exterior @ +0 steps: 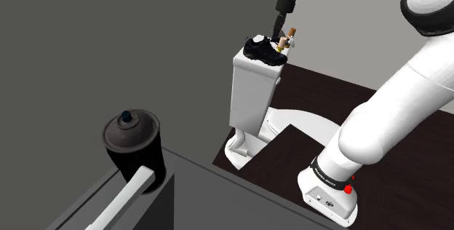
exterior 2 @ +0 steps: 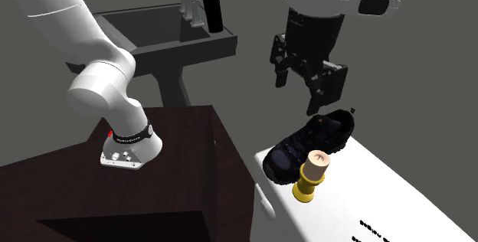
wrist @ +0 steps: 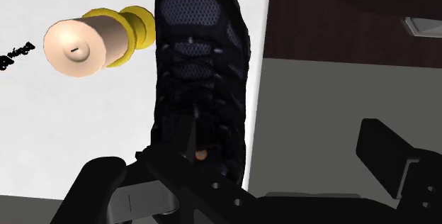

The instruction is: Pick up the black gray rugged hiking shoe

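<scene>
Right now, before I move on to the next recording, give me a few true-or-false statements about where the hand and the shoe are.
1. The hand hovers open over the black shoe, not gripping it. True.
2. The shoe lies on the floor beside the toilet. False: it rests on top of the white toilet tank.
3. A yellow-based object with a beige top stands beside the shoe on the same surface. True.
4. The black can stands on the tank too. False: it is at the dark counter, apart from the toilet.
</scene>
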